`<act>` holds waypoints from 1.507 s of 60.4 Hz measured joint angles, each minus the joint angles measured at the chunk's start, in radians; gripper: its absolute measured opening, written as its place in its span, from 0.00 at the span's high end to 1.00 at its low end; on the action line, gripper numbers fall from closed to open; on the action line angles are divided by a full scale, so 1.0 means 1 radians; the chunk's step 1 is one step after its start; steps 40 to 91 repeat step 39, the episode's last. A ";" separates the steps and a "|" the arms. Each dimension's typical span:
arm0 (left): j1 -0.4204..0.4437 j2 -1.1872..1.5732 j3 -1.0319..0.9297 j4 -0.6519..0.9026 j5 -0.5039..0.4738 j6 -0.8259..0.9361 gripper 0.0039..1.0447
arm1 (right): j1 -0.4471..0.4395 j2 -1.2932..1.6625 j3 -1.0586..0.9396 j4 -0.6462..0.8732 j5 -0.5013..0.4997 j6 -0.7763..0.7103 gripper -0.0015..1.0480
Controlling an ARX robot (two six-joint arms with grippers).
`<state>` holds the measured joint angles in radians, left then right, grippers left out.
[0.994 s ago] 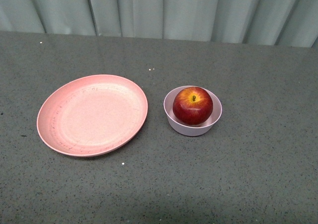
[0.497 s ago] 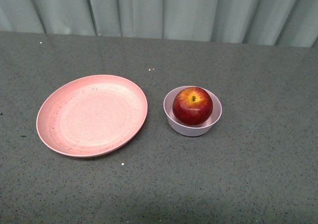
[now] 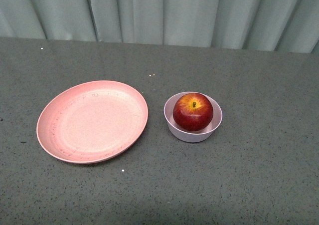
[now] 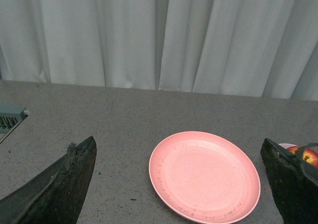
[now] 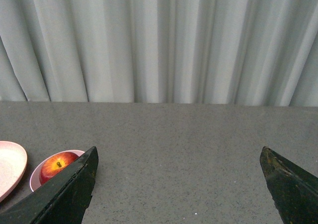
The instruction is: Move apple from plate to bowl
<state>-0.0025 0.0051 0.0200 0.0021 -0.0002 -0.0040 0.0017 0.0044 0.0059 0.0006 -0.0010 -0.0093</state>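
Here the apple fills the bowl beside the bare plate, both arms' jaws spread.

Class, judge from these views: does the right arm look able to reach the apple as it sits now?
Probably yes. The apple sits uncovered in the bowl, nothing stands around it, and the right gripper is open and empty with bare table toward it.
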 joint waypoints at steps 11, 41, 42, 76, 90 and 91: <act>0.000 0.000 0.000 0.000 0.000 0.000 0.06 | 0.000 0.000 0.000 0.000 0.000 0.000 0.09; 0.000 0.000 0.000 0.000 0.000 0.000 0.06 | 0.000 0.000 0.000 0.000 0.000 0.000 0.09; 0.000 0.000 0.000 0.000 0.000 0.000 0.06 | 0.000 0.000 0.000 0.000 0.000 0.000 0.09; 0.000 0.000 0.000 0.000 0.000 0.000 0.06 | 0.000 0.000 0.000 0.000 0.000 0.000 0.09; 0.000 0.000 0.000 0.000 0.000 0.000 0.06 | 0.000 0.000 0.000 0.000 0.000 0.000 0.09; 0.000 0.000 0.000 0.000 0.000 0.000 0.06 | 0.000 0.000 0.000 0.000 0.000 0.000 0.09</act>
